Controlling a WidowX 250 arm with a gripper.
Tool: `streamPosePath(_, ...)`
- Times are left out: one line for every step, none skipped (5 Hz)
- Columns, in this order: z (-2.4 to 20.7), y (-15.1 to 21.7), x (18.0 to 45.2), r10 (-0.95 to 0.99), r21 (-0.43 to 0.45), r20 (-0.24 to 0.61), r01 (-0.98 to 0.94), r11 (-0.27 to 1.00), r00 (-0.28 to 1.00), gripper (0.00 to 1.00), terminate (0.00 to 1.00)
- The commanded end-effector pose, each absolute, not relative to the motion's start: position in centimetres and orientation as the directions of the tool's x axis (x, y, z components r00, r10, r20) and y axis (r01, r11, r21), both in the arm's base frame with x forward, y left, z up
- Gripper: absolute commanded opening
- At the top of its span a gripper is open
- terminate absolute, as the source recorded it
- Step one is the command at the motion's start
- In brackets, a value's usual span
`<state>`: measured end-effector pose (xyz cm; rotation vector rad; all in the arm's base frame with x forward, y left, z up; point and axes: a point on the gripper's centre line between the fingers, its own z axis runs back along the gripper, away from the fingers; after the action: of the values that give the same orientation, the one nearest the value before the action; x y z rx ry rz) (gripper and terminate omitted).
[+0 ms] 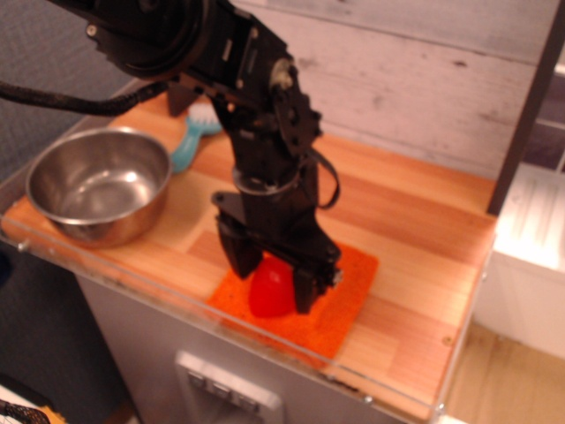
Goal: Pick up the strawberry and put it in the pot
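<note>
The red strawberry (267, 294) sits on the orange woven cloth (351, 299) near the table's front edge. My black gripper (272, 281) has come down over it, with one finger (237, 258) on its left and the other finger (305, 288) on its right. The jaws look open and straddle the berry; its upper part is hidden behind the gripper. The shiny steel pot (95, 187) stands empty at the left end of the table, well apart from the gripper.
A teal brush (191, 141) lies behind the pot, partly hidden by the arm. A clear acrylic lip (159, 284) runs along the wooden table's front edge. A whitewashed plank wall (397, 79) stands behind. A dark post (530, 106) rises at the right.
</note>
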<state>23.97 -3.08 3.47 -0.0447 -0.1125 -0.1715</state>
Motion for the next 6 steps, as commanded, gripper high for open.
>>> streamPosePath(2.9, -2.6, 24.9, -0.16, -0.013, 0.114, 0.162, 0.987, 0.981, 1.0, 0.0)
streamPosePath(3.1, -2.3, 24.8, -0.158, -0.014, 0.122, 0.16, 0.987, 0.98, 0.0, 0.0)
streamPosePath(4.7, -1.9, 24.7, -0.155, -0.039, 0.149, 0.163, 0.986, 0.977, 0.0, 0.0)
streamPosePath(8.8, 0.4, 24.9, -0.117, -0.091, 0.213, 0.139, 0.986, 0.97, 0.0, 0.0)
streamPosePath(12.3, 5.6, 25.7, 0.005, -0.138, 0.232, 0.028, 0.99, 0.973, 0.0, 0.0)
streamPosePath(12.6, 9.9, 26.8, 0.089, -0.131, 0.218, -0.061, 0.99, 0.972, 0.0, 0.0)
